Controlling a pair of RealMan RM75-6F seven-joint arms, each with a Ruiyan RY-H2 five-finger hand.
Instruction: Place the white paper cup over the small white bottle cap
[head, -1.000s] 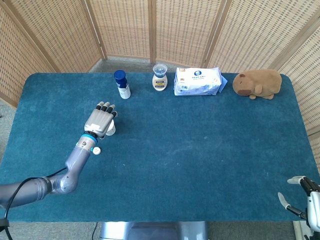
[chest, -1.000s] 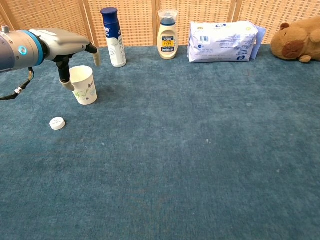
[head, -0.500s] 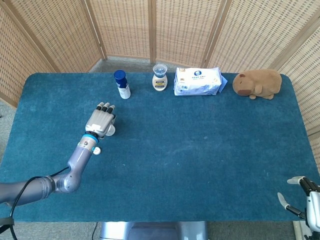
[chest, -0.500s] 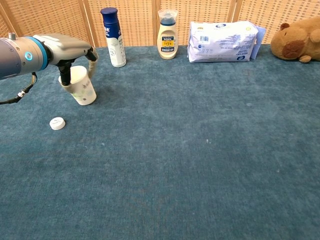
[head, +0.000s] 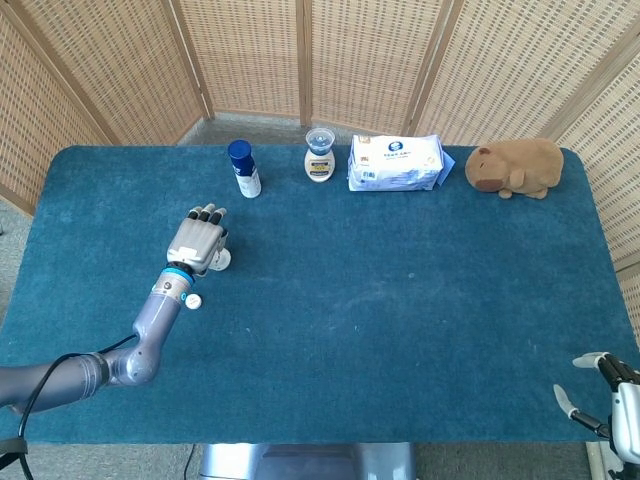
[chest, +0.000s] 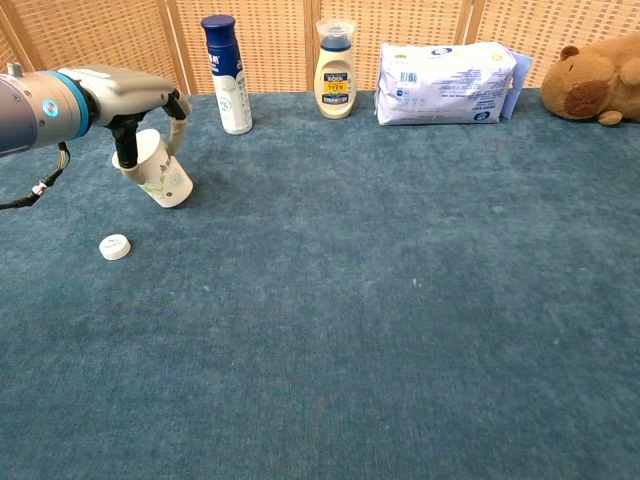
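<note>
The white paper cup (chest: 166, 179) leans over on the blue table near the left side, its mouth tipped up and to the left, its base low on the cloth. My left hand (chest: 140, 98) comes down over it and grips it near the rim with fingers and thumb; from the head view the left hand (head: 198, 240) hides most of the cup (head: 220, 261). Flat on the cloth in front of the cup lies the small white bottle cap (chest: 115, 246), also visible beside my forearm (head: 193, 300). My right hand (head: 607, 392) hovers above the table's near right corner, fingers apart, holding nothing.
Along the back edge stand a blue-capped spray bottle (chest: 226, 73), a cream lotion bottle (chest: 335, 68) and a pack of wipes (chest: 444, 82). A brown plush animal (chest: 594, 80) lies at the back right. Wicker screens surround the table.
My left hand has closed on the cup, which went from upright to tilted with its mouth leaning left. The cap and my right hand have stayed put.
</note>
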